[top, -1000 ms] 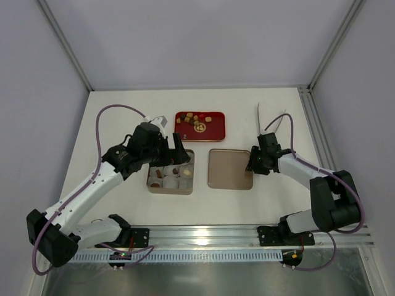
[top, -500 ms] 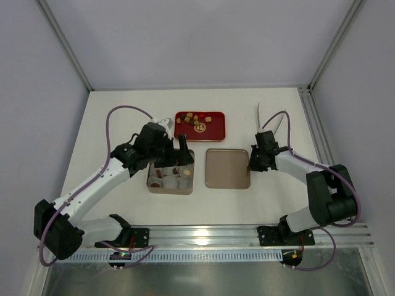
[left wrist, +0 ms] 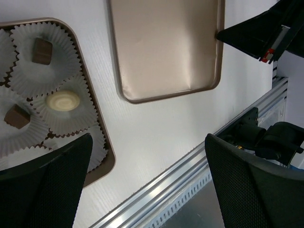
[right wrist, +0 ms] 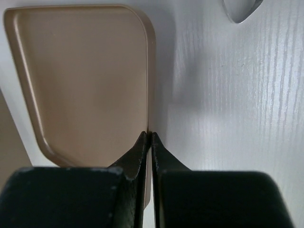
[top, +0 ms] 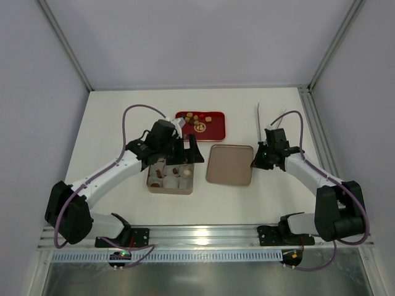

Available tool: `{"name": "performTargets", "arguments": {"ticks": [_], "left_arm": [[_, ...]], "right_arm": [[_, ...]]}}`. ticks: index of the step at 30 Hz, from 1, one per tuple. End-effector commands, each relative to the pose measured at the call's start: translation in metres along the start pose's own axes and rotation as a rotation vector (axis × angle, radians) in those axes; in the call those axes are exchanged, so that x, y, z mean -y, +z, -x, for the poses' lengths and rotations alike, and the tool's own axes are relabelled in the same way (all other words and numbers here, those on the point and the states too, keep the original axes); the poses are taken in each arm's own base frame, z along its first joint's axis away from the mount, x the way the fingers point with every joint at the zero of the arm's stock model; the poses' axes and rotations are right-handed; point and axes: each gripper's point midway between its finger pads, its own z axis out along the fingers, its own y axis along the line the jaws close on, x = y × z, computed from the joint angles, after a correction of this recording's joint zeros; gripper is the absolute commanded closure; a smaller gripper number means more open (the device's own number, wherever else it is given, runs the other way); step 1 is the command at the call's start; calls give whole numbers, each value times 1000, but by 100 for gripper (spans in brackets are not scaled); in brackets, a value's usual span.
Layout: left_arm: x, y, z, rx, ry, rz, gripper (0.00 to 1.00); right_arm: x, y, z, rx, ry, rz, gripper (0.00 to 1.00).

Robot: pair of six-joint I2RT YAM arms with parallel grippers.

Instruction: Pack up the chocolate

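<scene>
Loose pieces of chocolate (top: 192,118) lie on a red tray (top: 216,131) at the back. More chocolate sits in white paper cups in the tan tin (top: 152,188): a brown piece (left wrist: 42,51), a cream one (left wrist: 62,100) and another brown one (left wrist: 17,117). My left gripper (top: 187,154) (left wrist: 147,161) hovers open over the tin's right side, with nothing between its fingers. The tan tin lid (top: 230,165) (left wrist: 166,47) (right wrist: 80,76) lies to the right of the tin. My right gripper (top: 255,163) (right wrist: 148,135) is shut on the lid's right rim.
A thin white object (top: 259,116) (right wrist: 242,7) lies behind the right gripper. An aluminium rail (top: 203,235) (left wrist: 180,180) runs along the table's near edge. Grey walls enclose the table on three sides.
My right gripper has closed onto the lid's right rim, and the lid has shifted and turned slightly. My left arm has swung right, staying open over the tin's right edge.
</scene>
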Motion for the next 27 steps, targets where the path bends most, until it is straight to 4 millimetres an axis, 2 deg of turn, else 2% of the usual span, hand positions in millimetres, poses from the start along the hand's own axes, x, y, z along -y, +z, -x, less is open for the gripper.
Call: {"name": "performTargets", "arguments": {"ticks": [1, 8, 16, 23, 27], "left_arm": [[26, 8, 18, 36, 43, -108, 3], [31, 35, 27, 3, 40, -131, 4], [38, 63, 35, -19, 13, -166, 5], [48, 77, 36, -40, -29, -237, 6], [62, 77, 41, -36, -56, -305, 14]], "right_arm": [[-26, -28, 29, 75, -17, 127, 96], [-36, -56, 45, 121, -14, 187, 96], [-43, -77, 54, 145, 5, 263, 96], [-60, -94, 56, 142, 21, 367, 96], [-70, -98, 53, 125, 33, 428, 96]]}}
